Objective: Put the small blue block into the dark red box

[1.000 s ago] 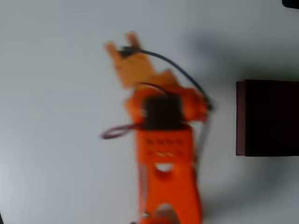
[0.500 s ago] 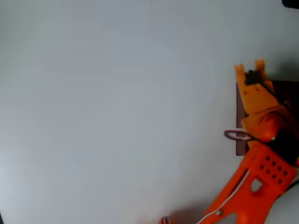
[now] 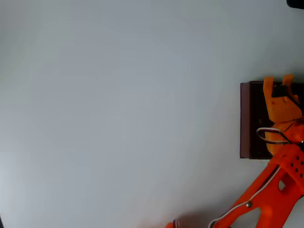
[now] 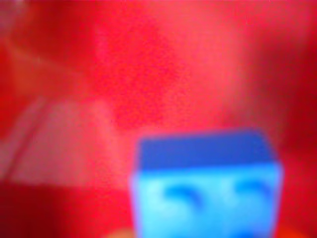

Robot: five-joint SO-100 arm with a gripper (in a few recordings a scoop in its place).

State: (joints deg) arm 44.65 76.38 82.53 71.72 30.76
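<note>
In the overhead view my orange gripper [image 3: 278,80] hangs over the far end of the dark red box [image 3: 245,118] at the right edge of the picture, its two fingertips just past the box's top wall. The wrist view shows the small blue block [image 4: 205,193] large and blurred at the bottom, sitting at the fingers with the gripper starting to open. Behind it lies the box's blurred red inside [image 4: 148,74]. From above, the block is hidden by the gripper.
A plain white table [image 3: 118,114] spreads left of the box. My orange arm [image 3: 266,199] comes in from the bottom right and crosses the box's near corner. A dark object [image 3: 295,3] sits in the top right corner.
The arm has swung from the middle of the table to the right and drawn the gripper, with the block in it, over the box.
</note>
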